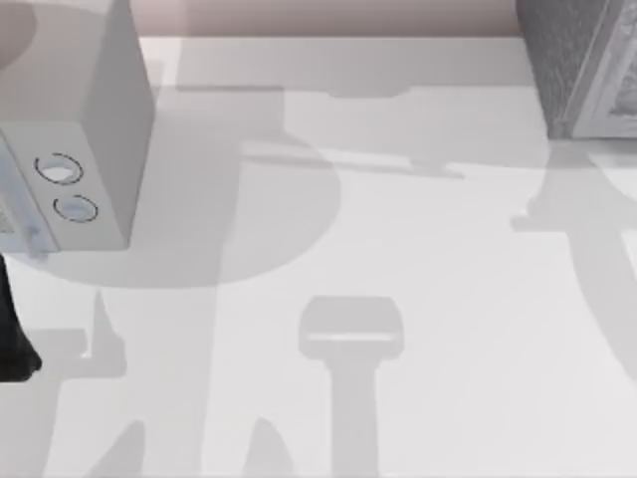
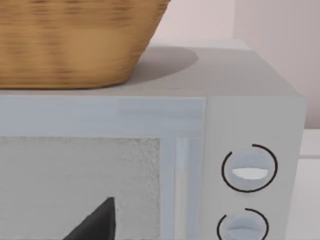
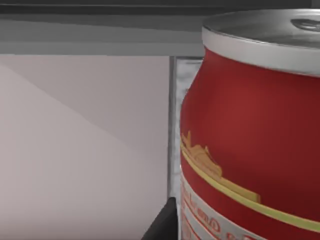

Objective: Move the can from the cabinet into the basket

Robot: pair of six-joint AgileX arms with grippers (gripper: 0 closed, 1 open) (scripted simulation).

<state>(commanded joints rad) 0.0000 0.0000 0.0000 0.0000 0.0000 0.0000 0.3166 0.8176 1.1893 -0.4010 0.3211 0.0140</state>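
The can [image 3: 250,135], red with a yellow label and a silver top, stands upright very close to my right wrist camera, inside the cabinet [image 3: 178,100]. A dark tip of my right gripper [image 3: 165,225] shows just beside the can. In the top view the cabinet [image 1: 562,60] is the dark grey speckled box at the far right. The woven basket [image 2: 70,45] sits on top of a pale grey box. A dark tip of my left gripper [image 2: 97,222] hangs in front of that box's door.
The pale grey box with two round dials [image 1: 100,110] stands at the table's far left. A dark part of my left arm [image 1: 12,329] is at the left edge. The white table [image 1: 398,259] lies between the box and the cabinet.
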